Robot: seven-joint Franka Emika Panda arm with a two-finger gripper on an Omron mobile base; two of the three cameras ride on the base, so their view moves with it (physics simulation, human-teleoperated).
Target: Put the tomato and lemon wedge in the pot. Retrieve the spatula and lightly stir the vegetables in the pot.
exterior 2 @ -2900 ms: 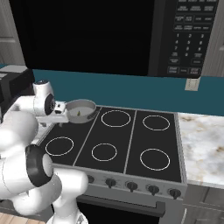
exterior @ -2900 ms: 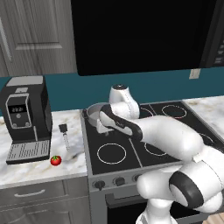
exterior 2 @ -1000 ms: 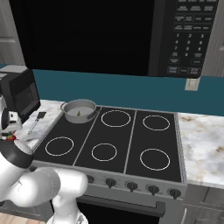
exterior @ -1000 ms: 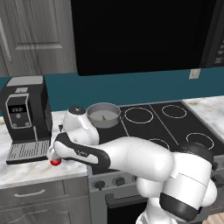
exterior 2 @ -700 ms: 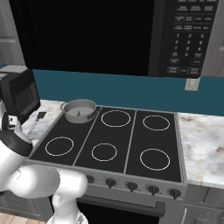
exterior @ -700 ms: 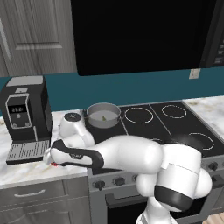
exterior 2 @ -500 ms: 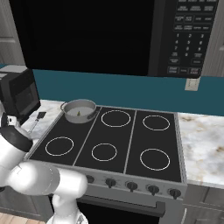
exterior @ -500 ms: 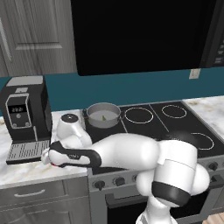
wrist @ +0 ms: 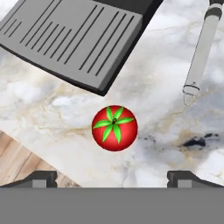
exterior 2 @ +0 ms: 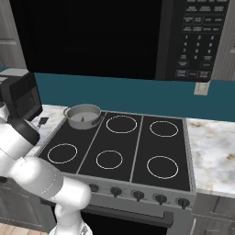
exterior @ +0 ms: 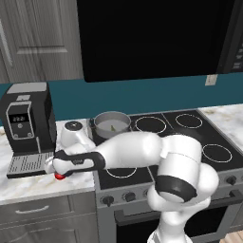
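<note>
Hovering over tomato [wrist: 114, 127] on marble counter [wrist: 166, 109] beside coffee machine tray [wrist: 74, 39] | gripper [wrist: 112, 177] fingers spread wide, empty | tomato likely smooth, round, rolls easily; grip across its middle.

**Bench left of stove**

Small round red tomato [wrist: 114, 127] on marble bench [wrist: 157, 87], before coffee machine's ribbed grey drip tray [wrist: 74, 39]. Spatula's slim pale handle [wrist: 200, 52] lying nearby. Round grey metal pot [exterior: 111, 124] on stove's rear-left burner, lemon wedge [exterior: 112, 127] inside.

Tomato [wrist: 114, 128]: bright red with a green star-shaped stem top. Counter [wrist: 65, 113]: white marble with grey and tan veins. Pot [exterior: 111, 124]: grey metal. Spatula [wrist: 200, 52]: pale grey handle.
</note>
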